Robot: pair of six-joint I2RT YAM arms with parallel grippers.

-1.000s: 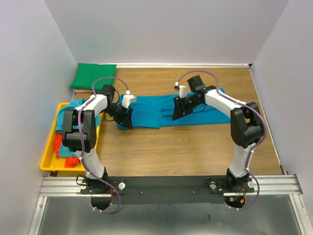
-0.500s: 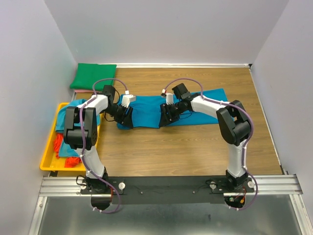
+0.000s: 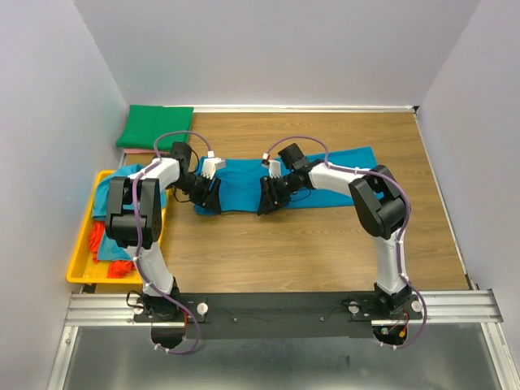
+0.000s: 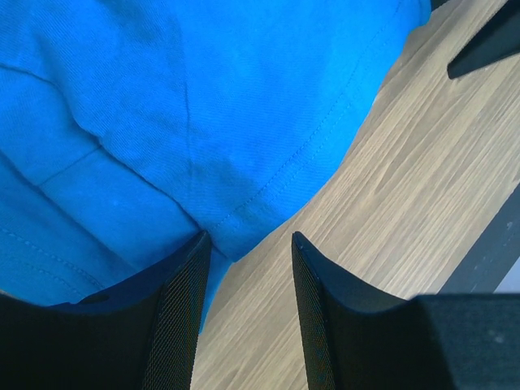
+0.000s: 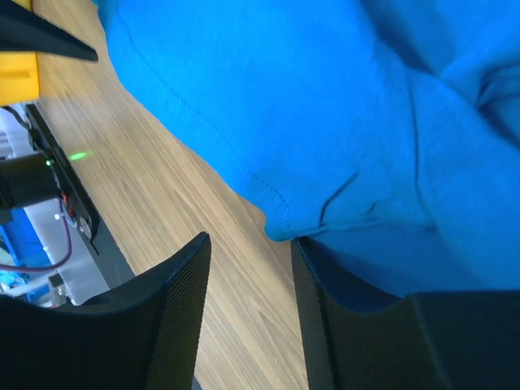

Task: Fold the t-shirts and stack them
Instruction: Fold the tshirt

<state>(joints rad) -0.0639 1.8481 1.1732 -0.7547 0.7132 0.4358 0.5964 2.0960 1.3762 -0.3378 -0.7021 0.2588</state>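
- Teal t-shirt (image 3: pixel 240 185) lies spread in a long strip across the middle of the worktop (image 3: pixel 284 244). It looks flattened but I judge it not yet folded to a finished size.
- Green t-shirt (image 3: pixel 154 126) sits as a neat folded square in the far left corner. It counts as done and as the likely base of the stack.
- Yellow tray (image 3: pixel 80 276) at the left edge holds a second teal t-shirt (image 3: pixel 101 199) and an orange-red t-shirt (image 3: pixel 97 240), both bunched and waiting. Most of the task is left.
- Left gripper (image 3: pixel 207 197) is low at the strip's left near corner. Its wrist view shows it half-wide, with the hem (image 4: pixel 268 191) tip reaching into the gap and bare wood beside it. Nothing is pinched.
- Right gripper (image 3: pixel 266 201) is down at the near edge around mid-strip. It is also half-wide, with the cloth edge against one finger and wood in the gap. It holds nothing.
- Room: broad bare wood lies nearer than the strip and on its far side. The tray crowds the left arm, walls close off three sides, and the grippers are near each other.
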